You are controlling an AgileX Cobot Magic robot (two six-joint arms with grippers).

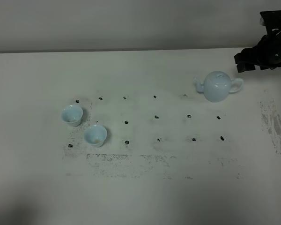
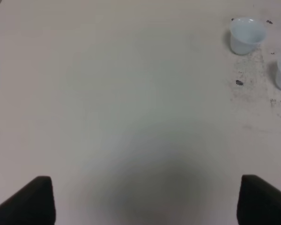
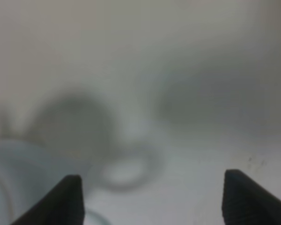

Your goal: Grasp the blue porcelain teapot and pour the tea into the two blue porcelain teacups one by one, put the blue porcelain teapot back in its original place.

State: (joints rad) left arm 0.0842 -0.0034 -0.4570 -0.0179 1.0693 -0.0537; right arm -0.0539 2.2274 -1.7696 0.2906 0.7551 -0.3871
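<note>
The matte off-white table (image 1: 140, 197) fills the exterior high view. It is flat and dull. A worn, sooty grey scuffing forms a rough rectangle across its middle, with a second streaked patch near the right edge.

The black right arm (image 1: 271, 47) enters at the far right corner, angular and hard-edged, and hangs just beyond the blue porcelain teapot (image 1: 218, 86). In the right wrist view the right arm's fingers (image 3: 61, 201) are two dark wedge-shaped tips spread wide apart with nothing pinched. The pot's loop handle lies blurred ahead of the gap between them, and the pictures do not show whether anything touches it.

The left arm's fingers (image 2: 30, 201) show only in the left wrist view. They are two dark blunt tips, also spread wide and holding nothing, over bare table.

The teapot stands upright on the right half of the table, well apart from the cups. It is glossy and pale blue-white, with a round body and a domed lid. Its short spout points left and its loop handle faces right, toward the arm.

The two blue porcelain teacups sit on the left side, just beside each other but apart. The farther teacup (image 1: 71, 115) and the nearer teacup (image 1: 95, 135) are both small, smooth, handleless and flared at the rim. Both are upright with pale insides.

Small black dot marks (image 1: 156, 117) run in three rows across the middle of the table, between the cups and the pot.
</note>
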